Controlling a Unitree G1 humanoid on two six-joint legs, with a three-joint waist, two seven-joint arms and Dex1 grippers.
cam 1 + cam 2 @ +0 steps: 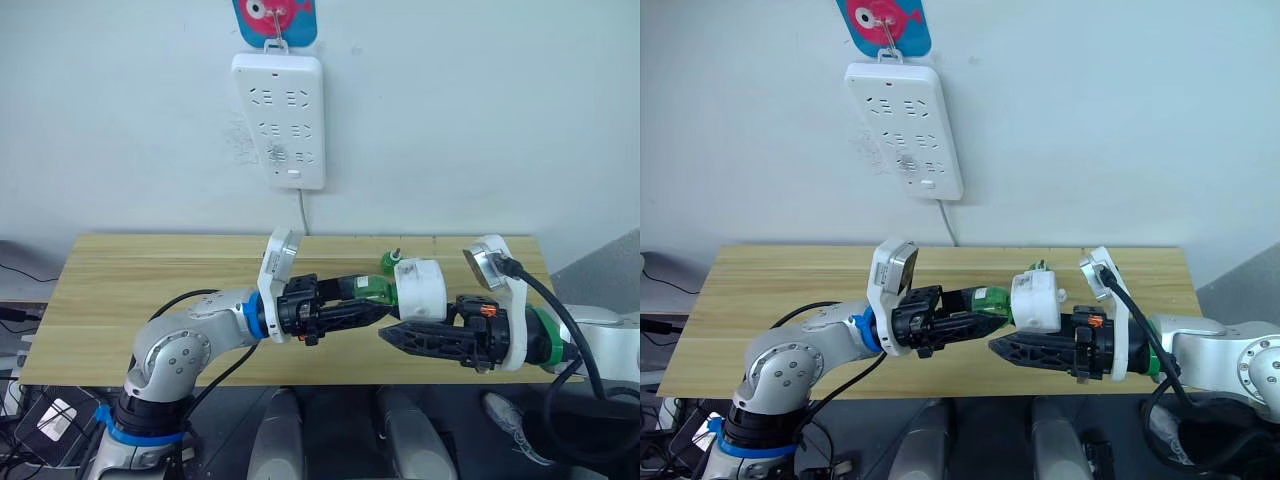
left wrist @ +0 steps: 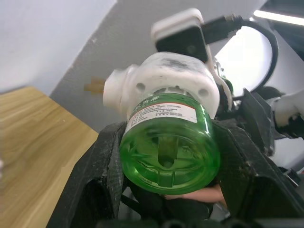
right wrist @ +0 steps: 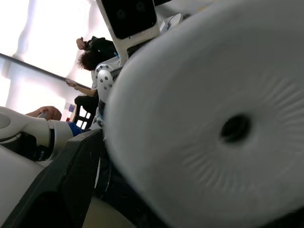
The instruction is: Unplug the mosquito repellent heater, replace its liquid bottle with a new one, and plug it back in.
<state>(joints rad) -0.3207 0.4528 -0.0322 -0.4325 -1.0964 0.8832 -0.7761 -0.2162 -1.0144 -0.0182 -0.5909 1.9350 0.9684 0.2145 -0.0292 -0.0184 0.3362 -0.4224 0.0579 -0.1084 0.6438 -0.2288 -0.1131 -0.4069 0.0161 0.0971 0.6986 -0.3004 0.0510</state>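
The white mosquito repellent heater [image 1: 420, 288] hangs above the table's front right, with my right gripper [image 1: 400, 325] open next to it. Its round vent hole [image 3: 236, 128] faces the right wrist camera. A translucent green bottle [image 2: 168, 152] has its neck inside the heater's base [image 2: 164, 85], and my left gripper [image 1: 378, 300] is shut on that bottle from the left. A brassy prong [image 2: 95, 86] sticks out of the heater's side. A second green bottle [image 1: 390, 262] with a thin dark stem stands on the table just behind the heater.
The long white power strip [image 1: 280, 120] hangs on the wall above the table's far edge, with its cable [image 1: 302, 210] running down behind the wooden table [image 1: 150, 290]. A person [image 3: 90, 52] sits in the background of the right wrist view.
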